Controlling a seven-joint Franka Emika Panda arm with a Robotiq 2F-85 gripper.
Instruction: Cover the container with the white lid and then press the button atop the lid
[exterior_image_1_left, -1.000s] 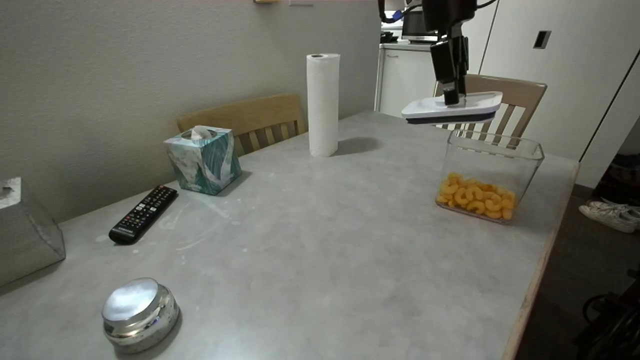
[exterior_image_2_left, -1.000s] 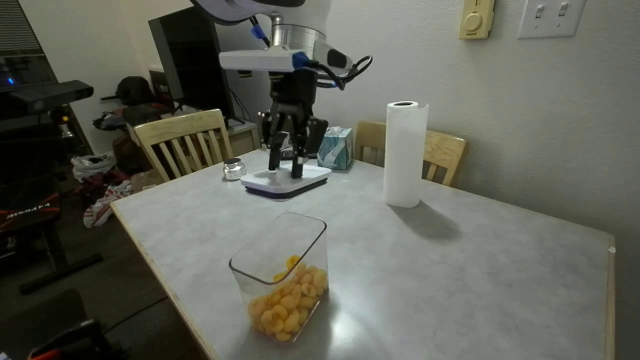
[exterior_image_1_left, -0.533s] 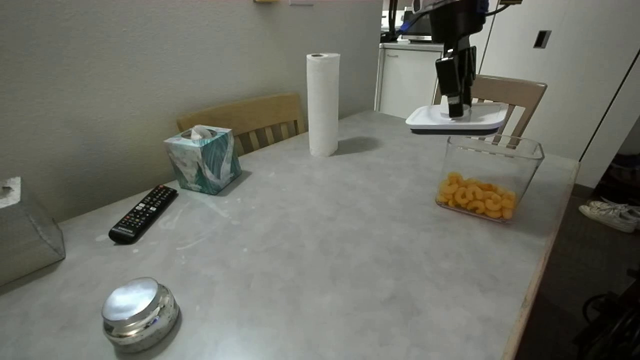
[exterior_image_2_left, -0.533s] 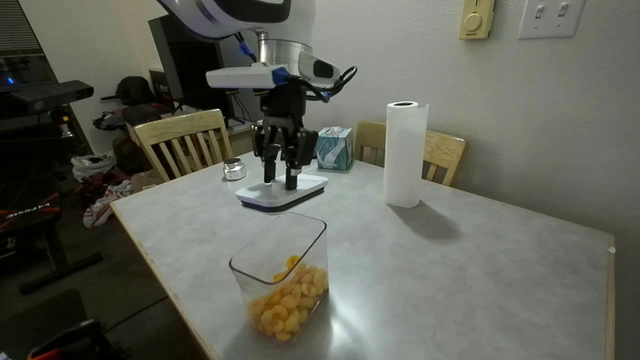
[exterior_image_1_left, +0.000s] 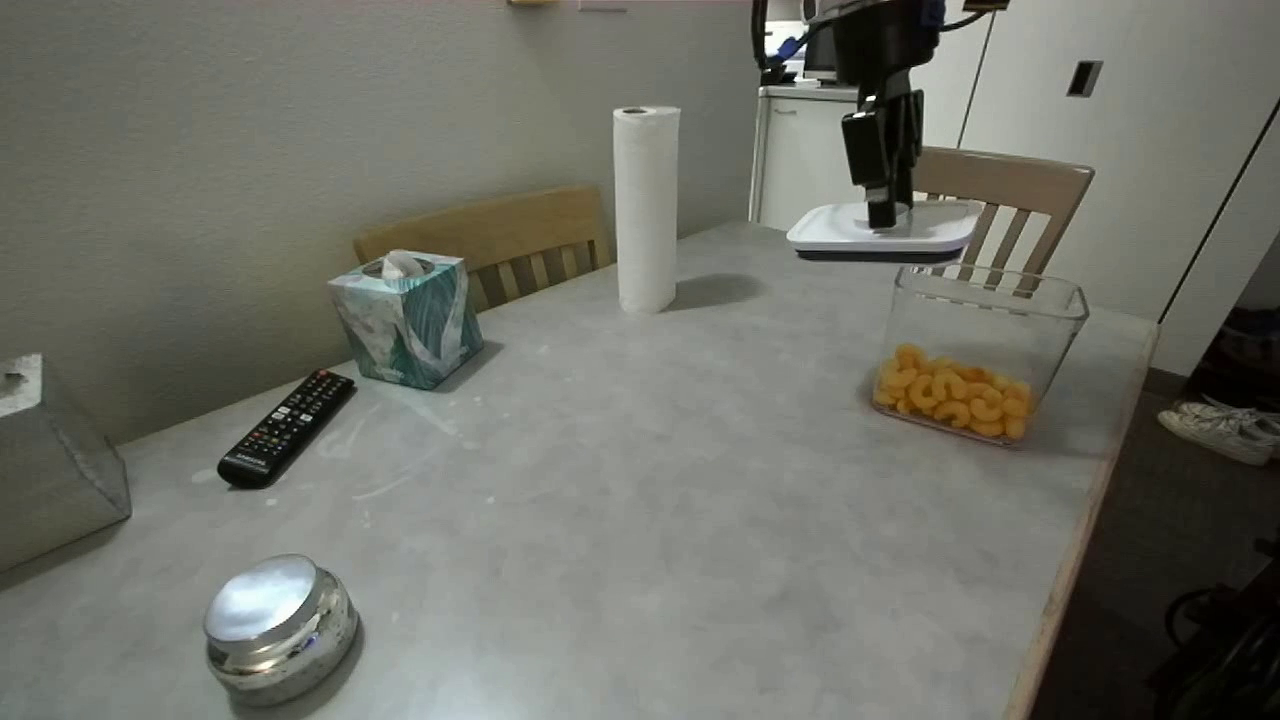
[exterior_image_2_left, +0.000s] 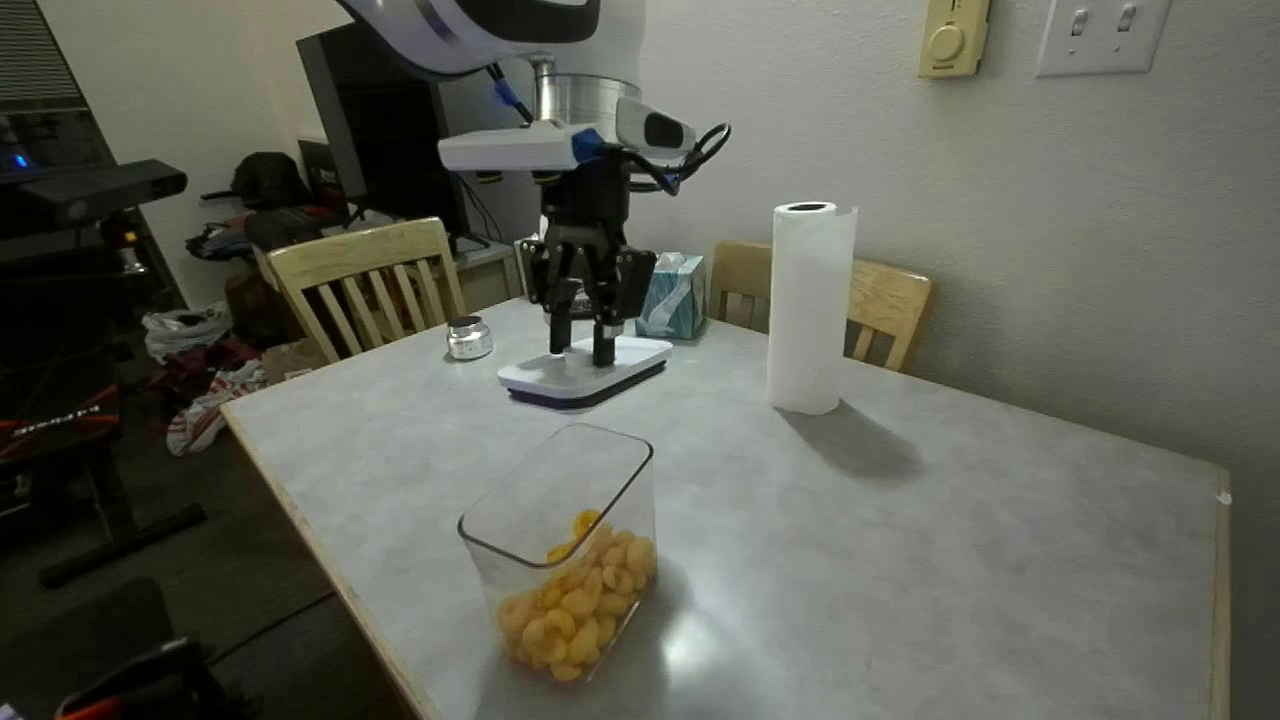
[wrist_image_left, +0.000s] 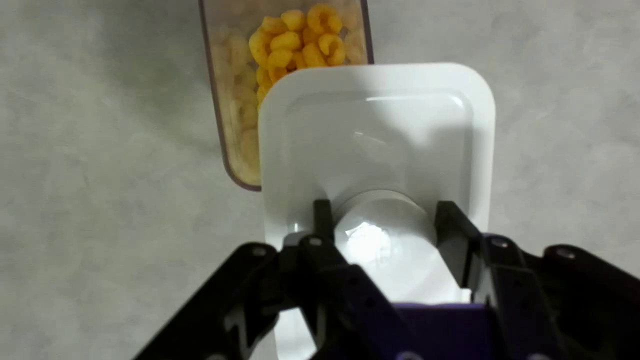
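Observation:
The container (exterior_image_1_left: 985, 325) is a clear, open-topped box with yellow-orange snack pieces. It stands upright on the table in both exterior views (exterior_image_2_left: 520, 575). My gripper (exterior_image_2_left: 582, 354) is shut on the greyish round button (wrist_image_left: 380, 225) of the white lid (exterior_image_2_left: 545, 375), one finger on each side. The lid hangs above the table, roughly level, dark seal underneath. In an exterior view the lid (exterior_image_1_left: 840, 230) is higher than the container's rim and off to one side. In the wrist view the lid (wrist_image_left: 370, 125) overlaps one corner of the container (wrist_image_left: 231, 90) and hides it.
A paper towel roll (exterior_image_1_left: 647, 210) stands upright on the table, also in an exterior view (exterior_image_2_left: 812, 310). A tissue box (exterior_image_1_left: 410, 325), a black remote (exterior_image_1_left: 287, 428), a round shiny metal object (exterior_image_1_left: 280, 630) and a grey box (exterior_image_1_left: 55, 470) lie farther off. The table edge (exterior_image_1_left: 1090, 510) runs near the container.
The lid, tilted a second ago, is now nearly level. It first came down toward the container, then shifted slightly back away from it and up. The grip and the container are unchanged.

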